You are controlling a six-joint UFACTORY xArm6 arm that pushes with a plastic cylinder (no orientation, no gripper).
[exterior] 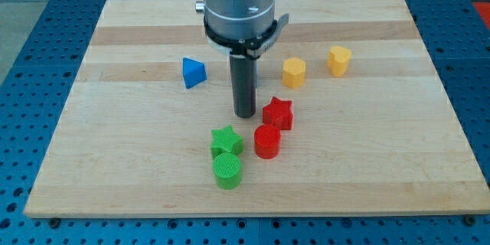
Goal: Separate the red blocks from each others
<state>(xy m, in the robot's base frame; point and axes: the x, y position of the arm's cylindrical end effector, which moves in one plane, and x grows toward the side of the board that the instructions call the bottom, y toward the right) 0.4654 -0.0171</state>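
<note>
A red star block (278, 113) sits near the board's middle. A red cylinder (267, 142) lies just below it, almost touching it. My tip (244, 113) rests on the board just to the left of the red star, a small gap between them. The dark rod rises from there to the arm's grey body at the view's top.
A green star (227, 141) and a green cylinder (227, 170) sit left of the red cylinder. A blue triangular block (193, 72) lies left of the rod. Two yellow blocks (293, 72) (340, 60) lie to the upper right. The wooden board (115, 168) ends in blue pegboard.
</note>
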